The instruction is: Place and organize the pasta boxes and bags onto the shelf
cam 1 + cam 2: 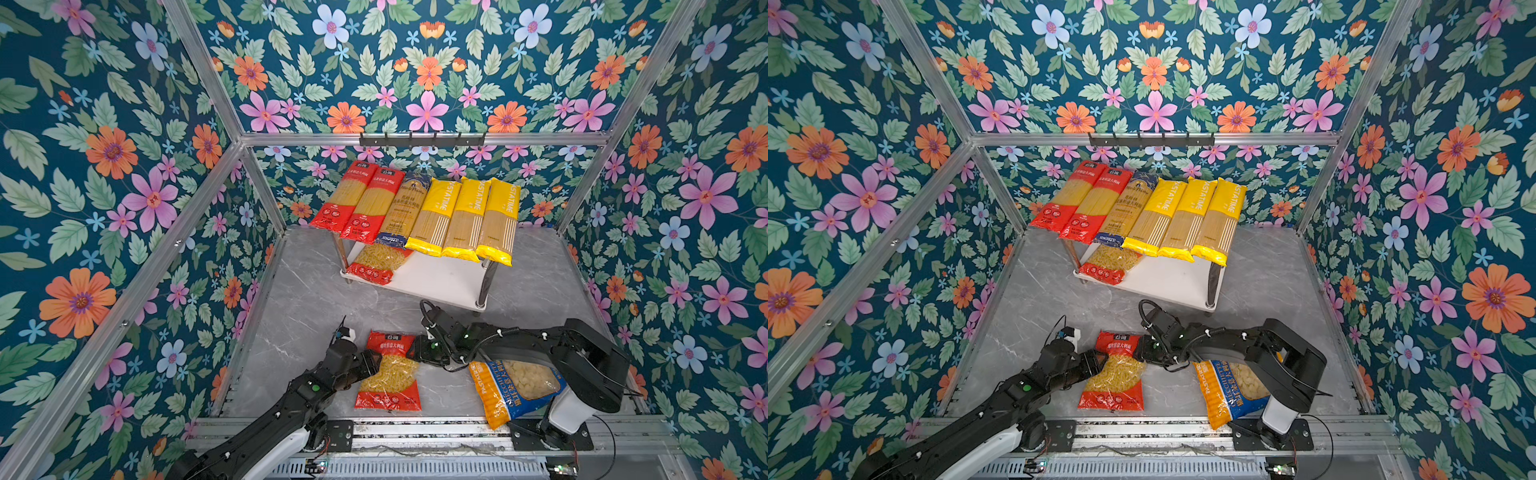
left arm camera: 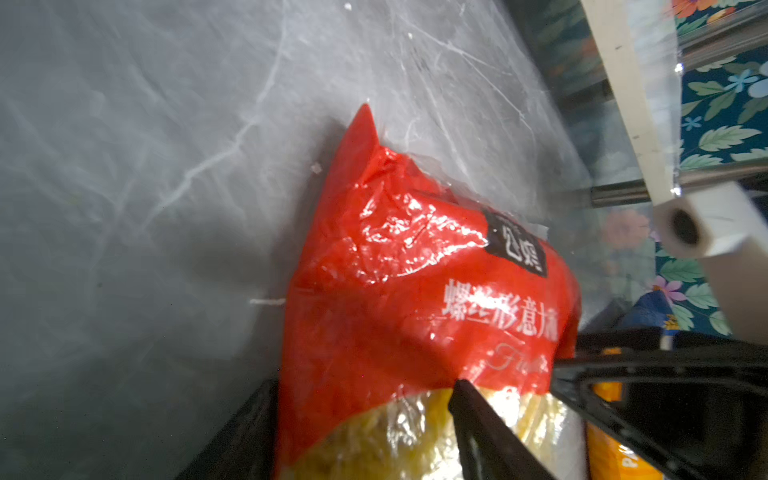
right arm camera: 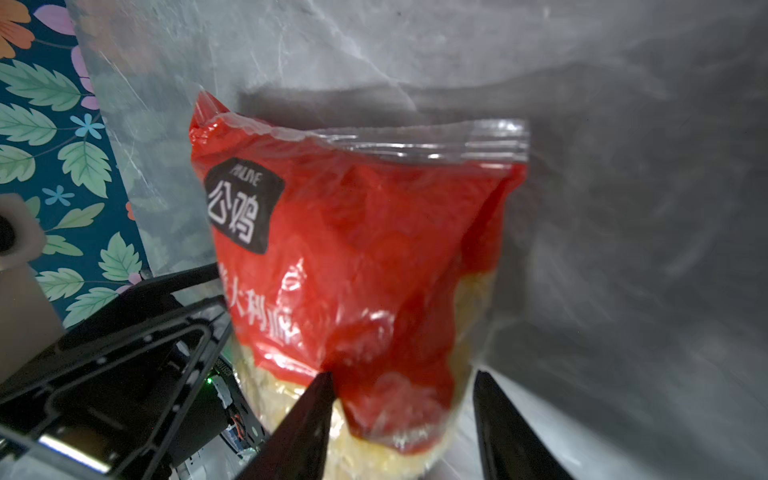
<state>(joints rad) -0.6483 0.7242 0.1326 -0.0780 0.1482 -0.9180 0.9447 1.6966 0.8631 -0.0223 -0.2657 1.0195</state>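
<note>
I am looking down into a cell with flowered walls and a grey marble-look surface (image 1: 307,316). At the back stands the shelf (image 1: 440,278), a small white rack with two tiers on chrome legs.

Six long packs lie side by side on its top tier, their near ends hanging over the front edge. From left to right they are two red spaghetti packs (image 1: 347,195), one navy-gold spaghetti pack (image 1: 405,208) and three yellow PASTATIME packs (image 1: 465,218). On the lower tier, at its left end, lies the shelved macaroni bag (image 1: 378,264), red with a clear window.

The loose macaroni bag (image 1: 388,374) lies flat on the surface near the front middle, well apart from the shelf, with its red top end pointing toward the shelf. Both arms reach in to its upper half.

The left hand (image 1: 376,361) meets the bag's left edge. In the left wrist view, one black finger (image 2: 478,415) lies across the clear window and the bag's edge sits between the fingers. I cannot tell whether they are pinching it.

The right hand (image 1: 413,351) meets the bag's right edge. In the right wrist view its two fingers stand apart with a corner of the bag between them. One finger (image 3: 311,415) overlaps the plastic and the other sits just beside it, and I cannot tell whether this hand is gripping either.

The shells bag (image 1: 515,386), blue and orange, lies on the surface at the front right, partly under the right arm.
</note>
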